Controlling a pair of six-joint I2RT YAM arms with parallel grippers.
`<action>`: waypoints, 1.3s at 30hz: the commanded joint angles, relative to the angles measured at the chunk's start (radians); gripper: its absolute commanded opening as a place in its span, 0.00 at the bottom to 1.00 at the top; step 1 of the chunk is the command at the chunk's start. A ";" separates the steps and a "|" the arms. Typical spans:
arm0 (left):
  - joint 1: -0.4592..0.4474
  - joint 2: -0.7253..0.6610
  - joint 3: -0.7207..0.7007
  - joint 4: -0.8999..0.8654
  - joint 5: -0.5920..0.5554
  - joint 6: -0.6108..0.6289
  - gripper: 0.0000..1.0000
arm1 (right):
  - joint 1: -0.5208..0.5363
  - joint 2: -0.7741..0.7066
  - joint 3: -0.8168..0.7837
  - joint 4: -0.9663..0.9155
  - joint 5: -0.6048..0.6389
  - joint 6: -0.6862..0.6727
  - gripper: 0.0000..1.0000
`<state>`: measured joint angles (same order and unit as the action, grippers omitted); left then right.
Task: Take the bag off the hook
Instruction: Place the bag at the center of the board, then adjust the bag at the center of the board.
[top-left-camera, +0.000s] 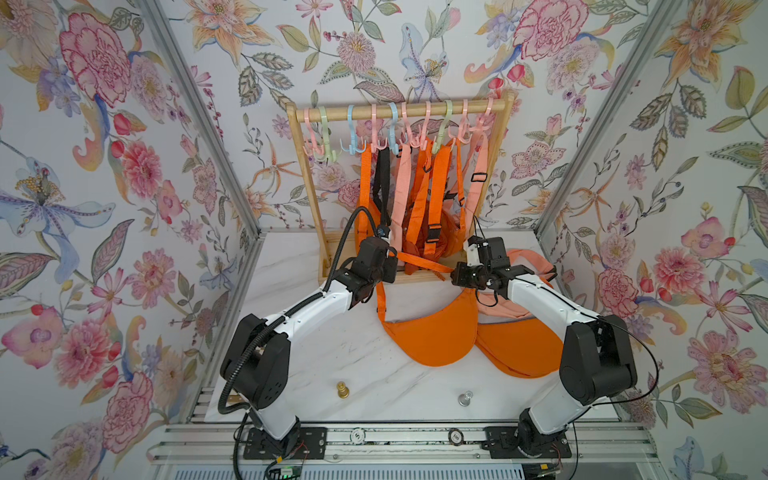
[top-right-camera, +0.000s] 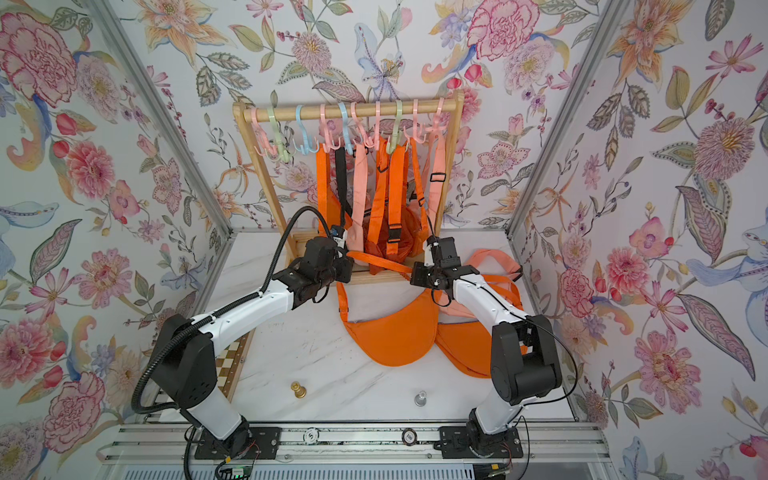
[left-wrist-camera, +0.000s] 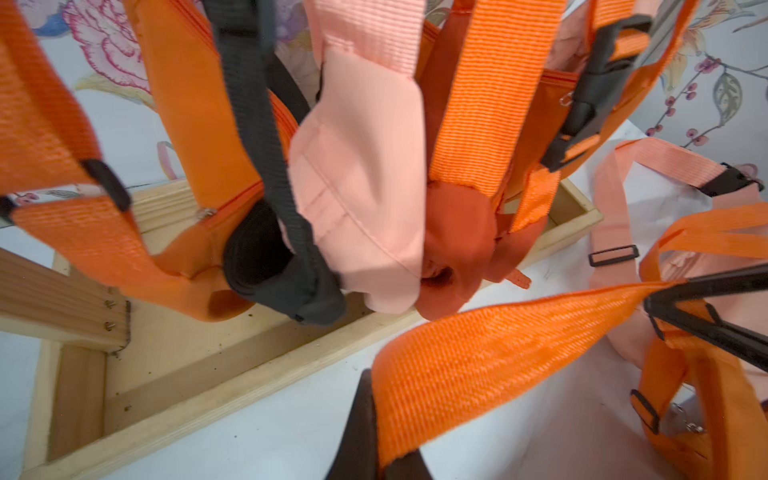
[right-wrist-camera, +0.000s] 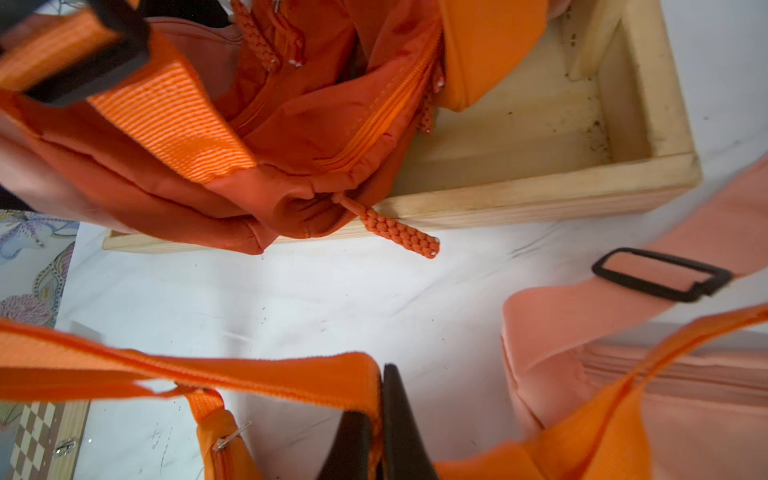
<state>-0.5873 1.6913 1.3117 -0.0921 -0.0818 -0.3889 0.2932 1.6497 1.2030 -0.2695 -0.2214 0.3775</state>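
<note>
An orange crescent bag (top-left-camera: 432, 334) (top-right-camera: 395, 332) lies on the white table in front of the rack. Its orange strap (top-left-camera: 419, 262) (left-wrist-camera: 478, 361) (right-wrist-camera: 249, 374) runs taut and low between my two grippers, on none of the hooks. My left gripper (top-left-camera: 394, 257) (left-wrist-camera: 376, 419) is shut on one end of the strap. Shut on the other end is my right gripper (top-left-camera: 455, 275) (right-wrist-camera: 380, 401). Several pastel hooks (top-left-camera: 376, 143) hang from the wooden rail (top-left-camera: 419, 109); most hold straps of other orange, peach and black bags.
The rack's wooden base tray (top-left-camera: 332, 270) (left-wrist-camera: 249, 386) stands just behind both grippers. A second orange bag (top-left-camera: 519, 353) and a peach bag (top-left-camera: 530, 266) lie under my right arm. A gold chess piece (top-left-camera: 342, 390) and a silver one (top-left-camera: 465, 398) stand near the front edge.
</note>
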 joint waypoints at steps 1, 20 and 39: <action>0.035 -0.006 0.000 0.005 -0.051 0.010 0.00 | -0.020 0.015 0.008 -0.009 0.067 -0.017 0.00; -0.039 0.059 -0.023 0.001 -0.004 -0.082 0.44 | -0.090 -0.038 -0.085 -0.009 -0.003 -0.061 0.32; -0.048 -0.165 -0.155 -0.001 0.141 -0.231 0.87 | 0.248 -0.309 -0.144 -0.201 0.211 -0.155 0.21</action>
<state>-0.6334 1.5143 1.1893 -0.1040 -0.0101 -0.5594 0.4820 1.3521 1.0821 -0.3977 -0.0479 0.2493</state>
